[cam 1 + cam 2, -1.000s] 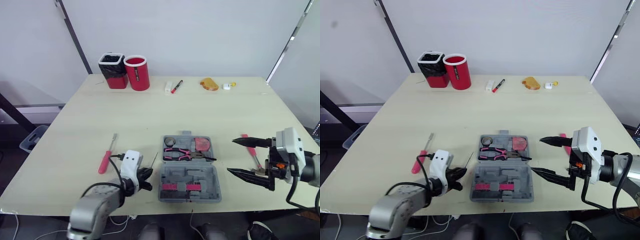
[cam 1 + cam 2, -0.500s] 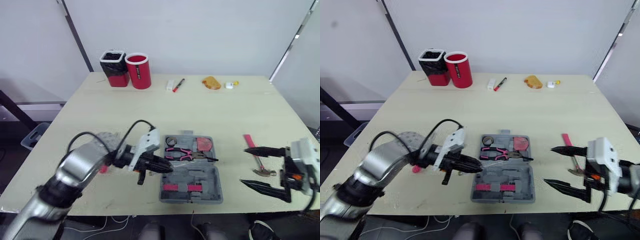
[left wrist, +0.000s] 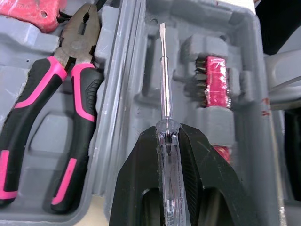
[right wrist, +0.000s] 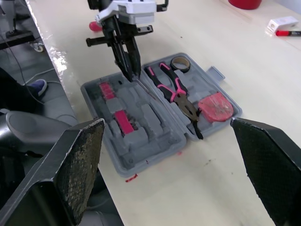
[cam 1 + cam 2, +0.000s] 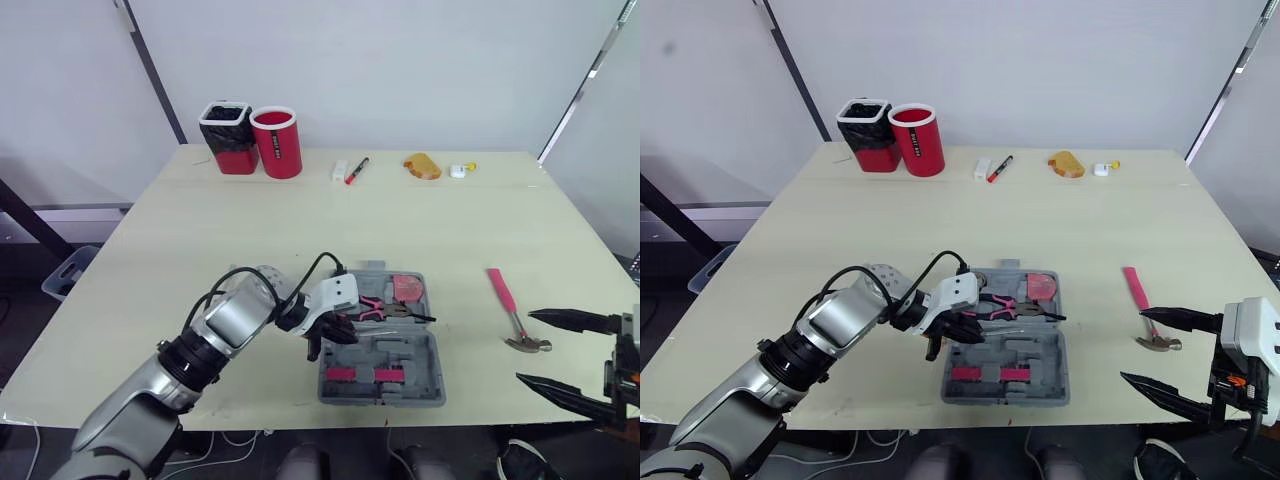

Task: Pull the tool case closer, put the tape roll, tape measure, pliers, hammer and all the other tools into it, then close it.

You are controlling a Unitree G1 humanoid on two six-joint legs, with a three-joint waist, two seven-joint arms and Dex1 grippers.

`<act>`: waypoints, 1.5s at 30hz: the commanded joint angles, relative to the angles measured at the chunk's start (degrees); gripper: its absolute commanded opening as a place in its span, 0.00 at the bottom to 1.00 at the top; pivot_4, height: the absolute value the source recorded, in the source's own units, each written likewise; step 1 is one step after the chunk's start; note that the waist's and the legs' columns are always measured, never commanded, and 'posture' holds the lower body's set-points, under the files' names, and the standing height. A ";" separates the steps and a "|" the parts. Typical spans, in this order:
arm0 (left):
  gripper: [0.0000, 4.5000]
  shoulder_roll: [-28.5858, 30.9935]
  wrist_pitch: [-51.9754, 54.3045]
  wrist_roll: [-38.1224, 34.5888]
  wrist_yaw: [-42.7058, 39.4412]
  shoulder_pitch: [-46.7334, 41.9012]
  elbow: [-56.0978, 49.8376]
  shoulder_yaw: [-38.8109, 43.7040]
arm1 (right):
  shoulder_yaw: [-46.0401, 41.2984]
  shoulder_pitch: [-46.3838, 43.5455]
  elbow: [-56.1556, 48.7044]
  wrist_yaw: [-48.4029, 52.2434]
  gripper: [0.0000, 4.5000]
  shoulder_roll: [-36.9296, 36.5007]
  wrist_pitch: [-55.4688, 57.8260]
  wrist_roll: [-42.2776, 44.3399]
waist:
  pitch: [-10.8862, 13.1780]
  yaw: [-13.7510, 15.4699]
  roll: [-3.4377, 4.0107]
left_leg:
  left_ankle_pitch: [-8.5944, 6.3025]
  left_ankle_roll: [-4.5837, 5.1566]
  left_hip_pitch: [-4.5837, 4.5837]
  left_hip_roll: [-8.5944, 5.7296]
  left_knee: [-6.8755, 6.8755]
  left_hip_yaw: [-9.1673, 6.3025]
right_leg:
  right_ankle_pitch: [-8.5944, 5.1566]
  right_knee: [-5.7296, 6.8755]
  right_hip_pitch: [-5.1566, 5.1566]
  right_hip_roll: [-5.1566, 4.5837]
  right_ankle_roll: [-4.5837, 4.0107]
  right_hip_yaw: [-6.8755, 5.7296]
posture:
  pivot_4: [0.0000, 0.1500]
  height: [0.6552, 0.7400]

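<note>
Left tool (image 3: 168,134) has swung in from the counter's near edge and now hangs over the tool case (image 5: 428,392), clamped on the clear-handled screwdriver (image 3: 164,80). The blade points along an empty slot just ahead of the tips, with the pliers (image 3: 56,108) alongside, so this looks like the placing step, release close. Can't tell if the blade touches the tray. Tape roll (image 5: 341,283) and what I take for the tape measure (image 5: 405,289) sit in the case beyond the pliers. Red-handled screwdriver (image 4: 94,26) is mostly hidden behind my left arm. Hammer (image 5: 510,308) is on the counter, in the open now that my right tool (image 5: 525,347) has backed off from the case. Its fingers are wide apart, empty, partly cut off.
</note>
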 commanded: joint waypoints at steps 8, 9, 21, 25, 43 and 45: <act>0.01 -5.42 -5.60 6.91 -1.80 -4.89 6.93 -4.58 | -0.01 -0.63 -1.52 -1.93 1.00 0.14 -1.08 -0.61 | 0.00 -0.08 0.00 | 0.01 0.01 0.00 -0.01 0.03 -0.02 | 0.00 0.02 0.01 0.01 0.00 -0.02 | 1.00 1.00; 0.01 -5.75 -6.29 7.45 -2.13 -5.20 7.60 -4.80 | -0.03 -0.54 -1.61 -1.98 1.00 0.18 -1.09 -0.67 | 0.00 -0.10 0.00 | 0.01 0.01 0.00 0.00 0.02 -0.02 | 0.00 0.02 0.01 0.01 0.00 -0.02 | 1.00 1.00; 0.01 -7.42 -9.88 12.65 -7.54 -8.33 12.31 -6.56 | -0.42 1.73 -3.09 -2.62 1.00 1.43 -1.79 -1.62 | 0.00 -0.05 0.00 | 0.01 0.02 -0.01 -0.01 0.04 -0.05 | 0.02 0.02 0.01 0.02 0.02 -0.02 | 1.00 1.00; 0.01 -7.32 -7.72 13.73 -8.30 -8.21 10.69 -6.74 | -0.62 2.91 -3.81 -2.81 1.00 2.21 -2.34 -1.94 | 0.00 -0.05 0.01 | 0.01 0.02 -0.01 -0.01 0.04 -0.07 | 0.02 0.03 0.01 0.03 0.03 -0.03 | 1.00 1.00; 0.01 -9.93 1.51 16.59 -6.67 -7.98 8.12 -7.63 | 1.61 4.34 -5.03 -4.90 1.00 4.07 -4.10 -3.36 | -0.02 -0.05 0.02 | 0.02 0.02 -0.01 -0.01 0.07 -0.14 | 0.04 0.06 0.01 0.03 0.06 -0.02 | 1.00 1.00; 0.01 -10.47 2.24 16.59 -6.51 -8.31 8.64 -7.53 | 1.72 4.72 -5.04 -4.99 1.00 4.34 -4.43 -3.54 | -0.02 -0.06 0.03 | 0.02 0.02 0.00 -0.01 0.07 -0.16 | 0.04 0.07 0.02 0.03 0.06 -0.02 | 1.00 1.00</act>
